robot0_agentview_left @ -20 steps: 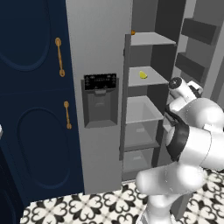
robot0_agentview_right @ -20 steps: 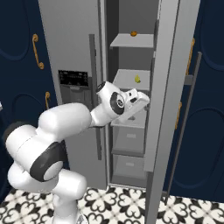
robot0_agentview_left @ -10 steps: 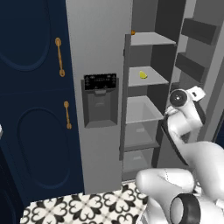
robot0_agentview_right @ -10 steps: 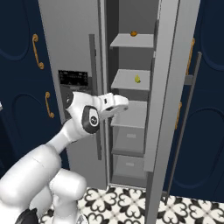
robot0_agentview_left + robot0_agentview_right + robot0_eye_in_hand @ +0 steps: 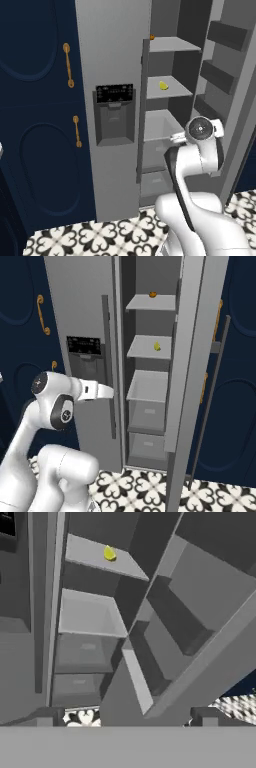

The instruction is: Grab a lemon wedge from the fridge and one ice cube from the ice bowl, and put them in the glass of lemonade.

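Navy cabinets (image 5: pixel 40 125) with gold handles (image 5: pixel 67 64) flank the fridge (image 5: pixel 112 60), and patterned black-and-white tiles (image 5: pixel 100 235) cover the floor in front of it. Its right door (image 5: pixel 192 331) stands open, showing grey shelves and two drawers (image 5: pixel 147 416) below. On the middle shelf (image 5: pixel 150 348) lies the lemon wedge (image 5: pixel 157 346), small and bright yellow, also seen at (image 5: pixel 163 85) and (image 5: pixel 109 553). One shelf higher, near the back edge, sits a small orange round thing (image 5: pixel 153 294). On the closed left door is the black-panelled dispenser (image 5: pixel 114 112). The arm is drawn back, low in front of the open compartment, well apart from the wedge. In the hand view two dark tips (image 5: pixel 44 717) rise at the bottom, far apart, so the fingers look wide and hold nothing.
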